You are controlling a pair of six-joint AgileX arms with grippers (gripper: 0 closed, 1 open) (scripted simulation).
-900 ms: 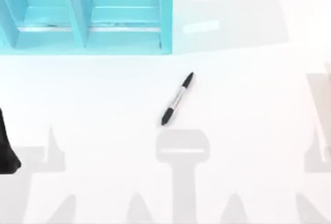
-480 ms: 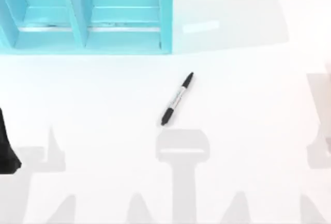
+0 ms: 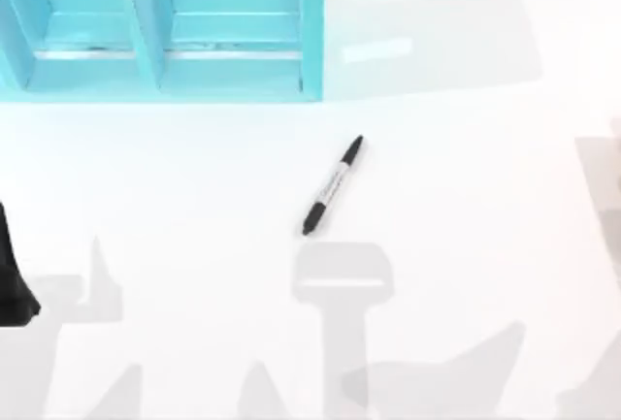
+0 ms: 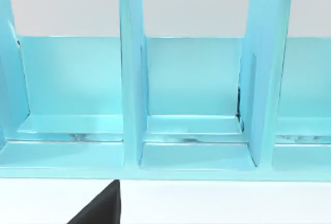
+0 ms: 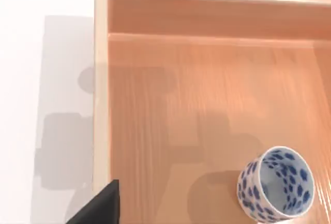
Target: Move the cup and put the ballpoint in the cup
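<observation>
A plain white table [image 3: 466, 148] fills the top view, bright and bare but for soft grey shadows along its near edge. At the left edge, toward the near side, a dark piece of my left arm [image 3: 12, 284] sits parked; whether its jaws are open or shut, I cannot tell. Near the table's middle lies the ballpoint [image 3: 333, 185], a slim marker-like pen with black cap, black end and a light grey printed barrel, flat on the surface and angled so one end points toward the far right. At the far left corner stands a turquoise rack of upright dividers [image 3: 165, 42]; the left wrist view looks straight into its compartments.

The right wrist view looks down into a shallow, pale wooden tray [image 5: 155, 105], and there sits the cup [image 5: 274, 184], a small white porcelain-like cylinder with a dense blue spotted pattern, upright with its mouth open. The right gripper's jaws I cannot tell either.

My read: the cup comes first. It looks hard, glossy and breakable, so a firm pinch across the rim or wall suits it. The pen is light and stiff and may roll, so take it mid-barrel.
</observation>
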